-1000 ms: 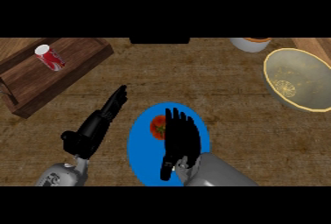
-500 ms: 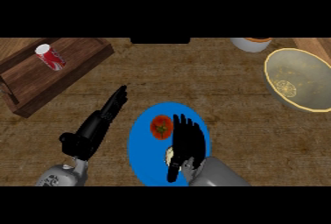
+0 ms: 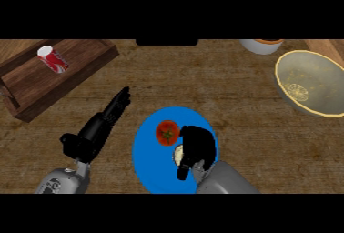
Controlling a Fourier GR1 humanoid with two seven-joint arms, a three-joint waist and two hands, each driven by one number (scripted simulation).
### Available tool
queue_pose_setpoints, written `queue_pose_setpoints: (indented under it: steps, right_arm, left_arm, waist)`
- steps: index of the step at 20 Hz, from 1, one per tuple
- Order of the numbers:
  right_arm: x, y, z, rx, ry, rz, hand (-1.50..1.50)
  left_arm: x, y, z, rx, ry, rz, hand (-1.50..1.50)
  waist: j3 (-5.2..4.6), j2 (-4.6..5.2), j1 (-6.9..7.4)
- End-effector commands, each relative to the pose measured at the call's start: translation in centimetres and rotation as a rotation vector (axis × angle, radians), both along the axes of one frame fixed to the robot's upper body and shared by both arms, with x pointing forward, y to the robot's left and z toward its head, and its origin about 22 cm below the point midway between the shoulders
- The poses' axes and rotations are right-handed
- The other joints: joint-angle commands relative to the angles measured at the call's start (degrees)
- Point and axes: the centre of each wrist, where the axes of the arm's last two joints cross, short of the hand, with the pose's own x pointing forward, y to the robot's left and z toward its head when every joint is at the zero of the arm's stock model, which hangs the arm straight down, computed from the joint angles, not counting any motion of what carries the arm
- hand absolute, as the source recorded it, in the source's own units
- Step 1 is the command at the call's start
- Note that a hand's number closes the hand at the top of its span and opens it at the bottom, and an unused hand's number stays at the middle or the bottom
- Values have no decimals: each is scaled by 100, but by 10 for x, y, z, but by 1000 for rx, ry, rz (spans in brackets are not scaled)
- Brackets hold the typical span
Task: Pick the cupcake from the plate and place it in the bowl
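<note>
cupcake [image 3: 178, 155]: on the plate, right of its middle; mostly hidden, only a pale sliver shows at the hand's left edge.
right robot hand [image 3: 200, 144]: over the cupcake, fingers curled down round it, thumb below-left of it; forearm comes in from the lower edge.
plate [image 3: 151, 168]: blue, on the tabletop, centre-low in view.
tomato [image 3: 166, 132]: red, on the plate, just up-left of the cupcake, beside the curled fingers.
left robot hand [image 3: 101, 125]: open, fingers straight, pointing up-right; just left of the plate, apart from it.
bowl [image 3: 322, 75]: tan, far right, well apart from the plate.
tabletop [image 3: 201, 82]: wood grain.
board [image 3: 40, 84]: dark wood, upper left; red-and-white can [image 3: 53, 58] on it.
cup [image 3: 260, 45]: white, top edge, near the bowl.
</note>
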Motion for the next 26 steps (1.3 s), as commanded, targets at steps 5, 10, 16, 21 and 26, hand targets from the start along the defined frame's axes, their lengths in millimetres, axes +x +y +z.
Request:
queue_pose_setpoints:
  steps: [5, 10, 16, 21, 26]
  right_arm:
    - [5, -13, 5, -46, -96, -36, 150]
    - [1, 11, -2, -59, -127, -34, 150]
    - [96, -128, 25, -62, -174, 57, 150]
    - [105, -130, 38, -260, -345, -35, 150]
    - [113, -148, 87, -187, -631, -116, 150]
  left_arm:
    - [9, -13, 5, -14, 5, -15, 0]
    - [4, 14, 4, 0, -7, -1, 0]
    - [3, -8, 10, -3, -13, 10, 0]
    - [-8, 2, 11, 0, 1, 10, 0]
    - [1, 13, 6, -4, -20, 15, 0]
  waist:
    - [0, 4, -24]
    - [0, 8, 18]
    - [7, 52, 81]
    - [2, 6, 54]
    - [2, 3, -16]
